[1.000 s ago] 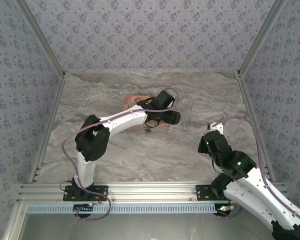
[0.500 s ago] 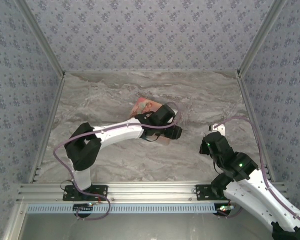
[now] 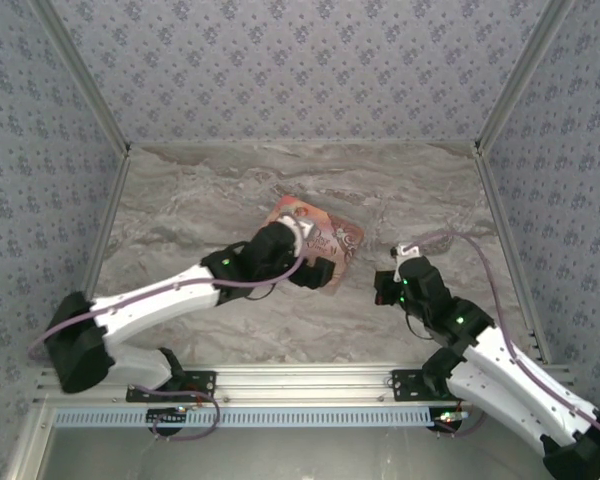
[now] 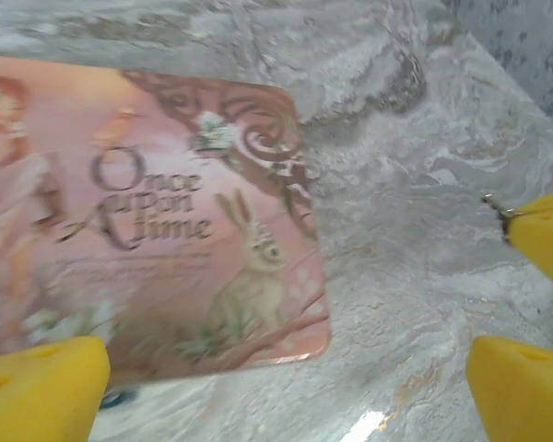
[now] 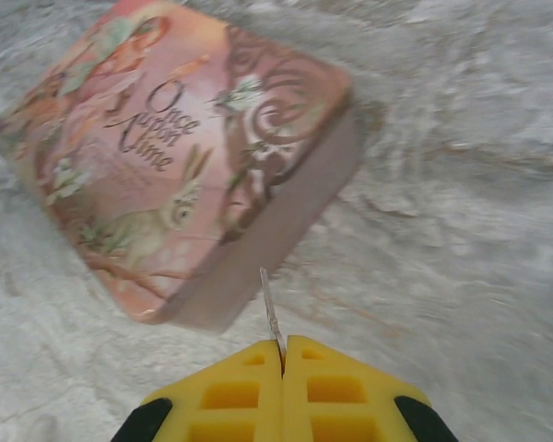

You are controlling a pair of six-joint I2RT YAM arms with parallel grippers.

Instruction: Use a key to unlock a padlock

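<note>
My left gripper (image 4: 284, 391) is open wide, its yellow fingertips (image 4: 41, 385) well above the marble beside the near edge of the pink illustrated box (image 4: 157, 230). A small dark teal bit, apparently the padlock (image 4: 118, 398), peeks out at that edge next to the left fingertip; most of it is hidden. My right gripper (image 5: 283, 348) is shut on the key (image 5: 270, 308), whose thin silvery blade points at the box's side wall (image 5: 267, 235), just short of it. From above, the left gripper (image 3: 315, 272) sits at the box's front corner, and the right gripper (image 3: 382, 291) is to the right of it.
The pink box (image 3: 316, 234) lies turned at an angle mid-table on the marble top (image 3: 210, 200). Patterned walls close in the back and both sides. The right gripper's finger (image 4: 546, 235) enters the left wrist view from the right.
The left arm has risen and stretched out, its gripper has opened, and the box has swung round and slid toward the front right. The right gripper has moved left toward the box.
</note>
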